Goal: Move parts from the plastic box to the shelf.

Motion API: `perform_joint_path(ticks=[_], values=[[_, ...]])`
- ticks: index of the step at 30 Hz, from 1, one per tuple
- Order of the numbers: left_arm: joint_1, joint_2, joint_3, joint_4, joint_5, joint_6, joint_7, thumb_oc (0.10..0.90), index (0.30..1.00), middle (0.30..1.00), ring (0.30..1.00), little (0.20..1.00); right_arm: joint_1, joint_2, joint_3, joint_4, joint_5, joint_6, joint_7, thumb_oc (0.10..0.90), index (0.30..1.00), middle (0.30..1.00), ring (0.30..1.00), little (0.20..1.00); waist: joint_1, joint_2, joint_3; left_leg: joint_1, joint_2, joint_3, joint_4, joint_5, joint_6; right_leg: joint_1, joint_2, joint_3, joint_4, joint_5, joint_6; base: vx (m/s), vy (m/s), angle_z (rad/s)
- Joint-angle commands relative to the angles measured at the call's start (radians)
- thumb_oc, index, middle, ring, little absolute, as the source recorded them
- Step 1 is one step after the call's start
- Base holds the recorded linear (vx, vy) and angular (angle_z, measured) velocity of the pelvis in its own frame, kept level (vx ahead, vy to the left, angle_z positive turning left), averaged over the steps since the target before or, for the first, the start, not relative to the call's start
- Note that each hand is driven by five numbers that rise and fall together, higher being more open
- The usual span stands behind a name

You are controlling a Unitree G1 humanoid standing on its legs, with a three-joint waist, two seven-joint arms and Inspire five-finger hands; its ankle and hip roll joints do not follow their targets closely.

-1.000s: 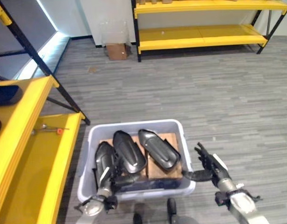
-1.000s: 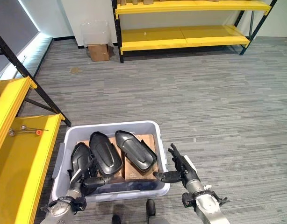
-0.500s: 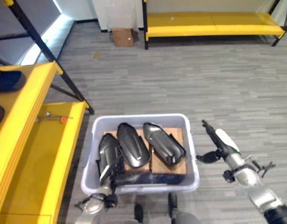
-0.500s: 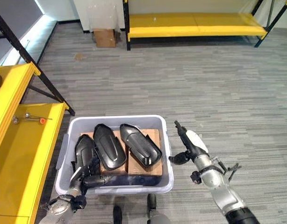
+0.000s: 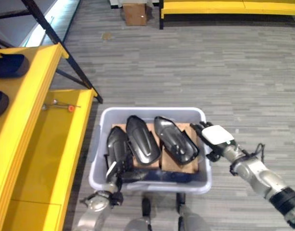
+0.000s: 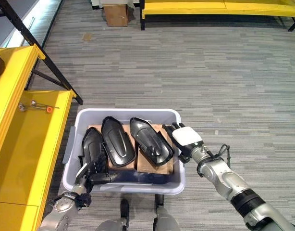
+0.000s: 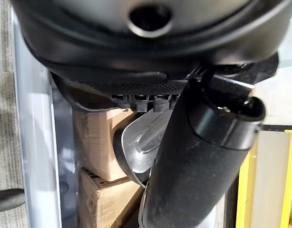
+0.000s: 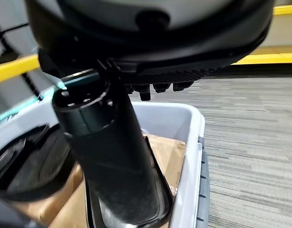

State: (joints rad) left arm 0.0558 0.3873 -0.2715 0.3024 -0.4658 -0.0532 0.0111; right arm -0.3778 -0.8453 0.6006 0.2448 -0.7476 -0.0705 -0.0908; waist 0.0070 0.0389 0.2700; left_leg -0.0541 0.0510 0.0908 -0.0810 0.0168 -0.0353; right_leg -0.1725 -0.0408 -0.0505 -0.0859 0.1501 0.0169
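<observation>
We are at the pick-up step: three dark parts (image 5: 142,142) lie in the plastic box (image 5: 150,113) beside the yellow shelf (image 5: 51,159), our left robot hand (image 5: 116,175) reaches in at the near wall and our right robot hand (image 6: 183,139) at the right rim, but neither hand holds a part yet, so next we must get a firm grip and lift.

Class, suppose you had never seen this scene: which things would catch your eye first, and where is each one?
First, the pale plastic box on the grey floor right before the robot, with three glossy black parts lying side by side on cardboard inside it. Next, the bright yellow shelf along the robot's left. The right hand hangs over the box's right rim, and the left hand reaches in at the near left corner.
</observation>
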Motion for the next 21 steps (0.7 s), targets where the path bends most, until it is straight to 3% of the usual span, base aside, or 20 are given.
perform_joint_path(ticks=[1, 21], values=[[-0.028, 0.056, -0.018, -0.08, -0.028, -0.108, 0.0, 0.9, 1.0, 1.0, 1.0, 1.0, -0.119, -0.03, 0.039, -0.007, -0.054, -0.011, -0.019, 0.9, 1.0, 1.0, 1.0, 1.0, 0.014, -0.038, -0.053, -0.071, 0.006, 0.025, 0.104, -0.029, 0.008, -0.047, -0.056, 0.069, 0.174, -0.122, 0.083, 0.0, 0.0, 0.0], [-0.086, 0.052, -0.035, -0.083, -0.046, -0.123, 0.043, 0.9, 1.0, 1.0, 1.0, 1.0, -0.197, 0.087, 0.131, 0.085, -0.06, 0.031, -0.033, 0.9, 1.0, 1.0, 1.0, 1.0, 0.029, -0.027, -0.005, -0.168, -0.014, 0.009, 0.173, -0.048, 0.016, -0.129, -0.064, 0.069, 0.22, -0.124, 0.08, -0.01, 0.002, 0.02]])
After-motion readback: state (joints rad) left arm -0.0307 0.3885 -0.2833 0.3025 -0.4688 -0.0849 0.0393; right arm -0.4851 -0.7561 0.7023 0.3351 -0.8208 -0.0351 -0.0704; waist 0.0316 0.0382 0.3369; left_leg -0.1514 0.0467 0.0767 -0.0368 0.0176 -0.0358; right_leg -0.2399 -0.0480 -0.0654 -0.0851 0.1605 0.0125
